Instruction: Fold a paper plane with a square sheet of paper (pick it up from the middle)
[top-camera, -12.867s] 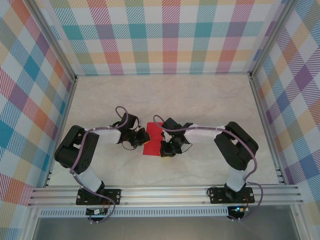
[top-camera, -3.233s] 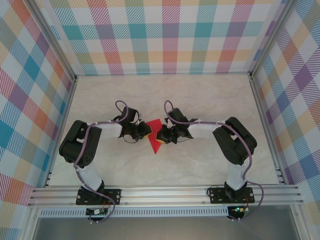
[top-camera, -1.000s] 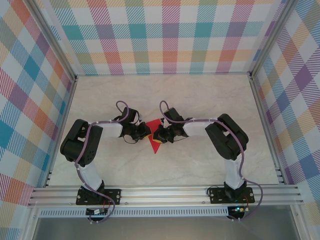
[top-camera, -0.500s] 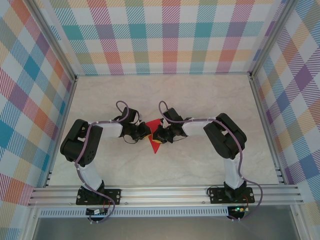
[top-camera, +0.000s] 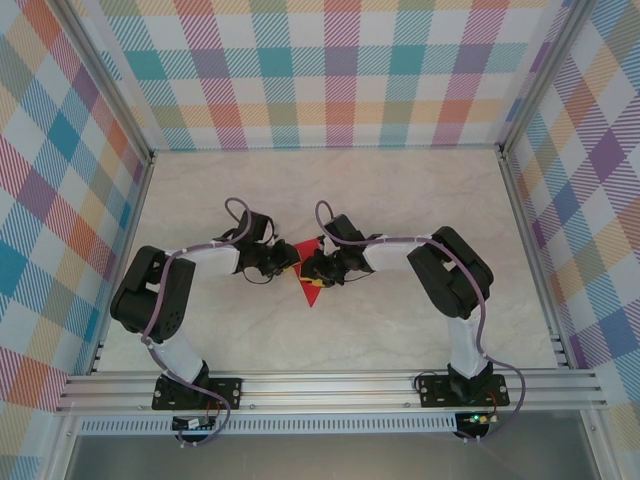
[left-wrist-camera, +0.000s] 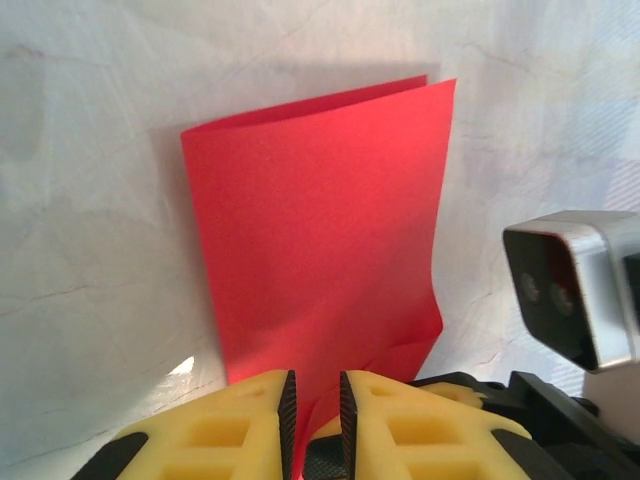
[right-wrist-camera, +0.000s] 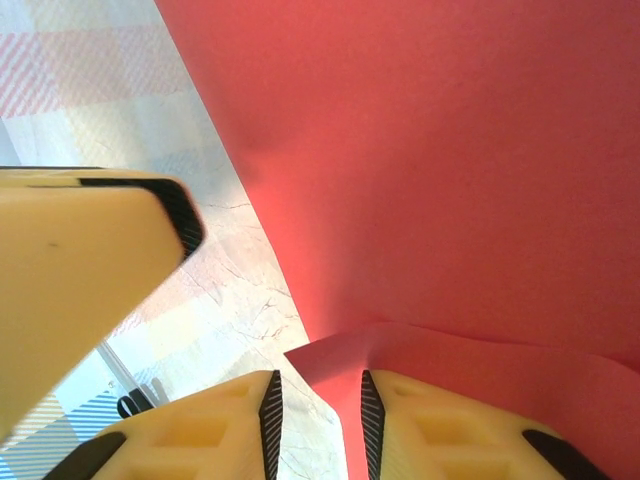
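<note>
The marbled desk (top-camera: 400, 320) carries the red sheet of paper (left-wrist-camera: 315, 240) midway between its left and right edges (folded double). The left fingers (left-wrist-camera: 230, 420) sit slightly parted around one edge. The right fingers (right-wrist-camera: 200, 430) spread wider about a corner.
</note>
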